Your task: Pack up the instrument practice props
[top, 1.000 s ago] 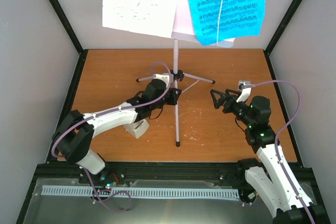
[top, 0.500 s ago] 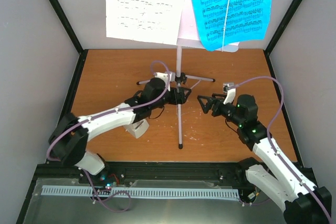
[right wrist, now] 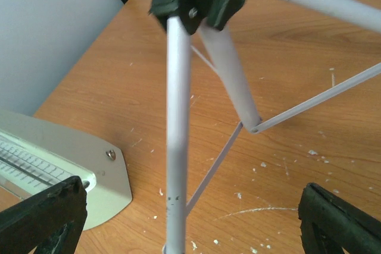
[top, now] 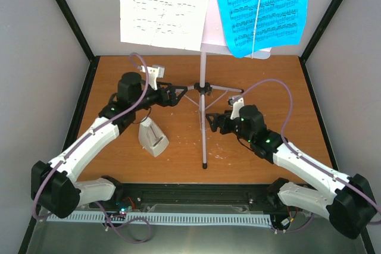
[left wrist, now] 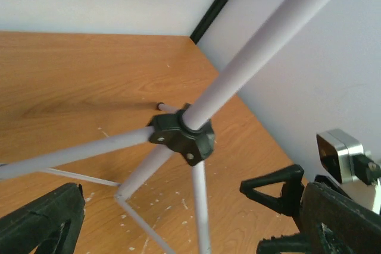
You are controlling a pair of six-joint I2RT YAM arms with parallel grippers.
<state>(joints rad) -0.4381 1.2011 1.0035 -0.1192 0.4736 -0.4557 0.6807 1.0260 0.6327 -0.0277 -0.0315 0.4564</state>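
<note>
Your left arm runs up the left side of the orange-brown wooden surface [top: 271, 78], elbow bent and wrist turned right. The left tool [top: 174, 95] points at the black hub [top: 202, 87] of the white music stand on thin tripod legs [top: 203, 66]. Its fingers are apart and clamped on nothing. The wrist view shows the hub straight ahead and the stand's left leg passing just above one finger; whether they touch, you cannot tell.

Your right arm lies low, forearm reaching left from the near right corner. The right tool [top: 213, 122] is spread wide too. In its wrist view the stand's front leg [top: 203, 141] stands between the two fingers, touching neither.

The stand is upright mid-surface. A white sheet-music page [top: 164, 7] sits on the left of its desk, a bright blue sheet-music page [top: 262, 7] on the right. The small white pyramid-shaped metronome [top: 152, 137] lies on the wood just beside your left forearm, left of the front leg.

Now your room: grey walls [top: 36, 57] and black frame posts [top: 65, 13] close in at left, right and back. Bare wood shows right of the right tool up to the wall, and in the far left corner behind the left wrist. The two tools are near each other, with hub and front leg between them.
</note>
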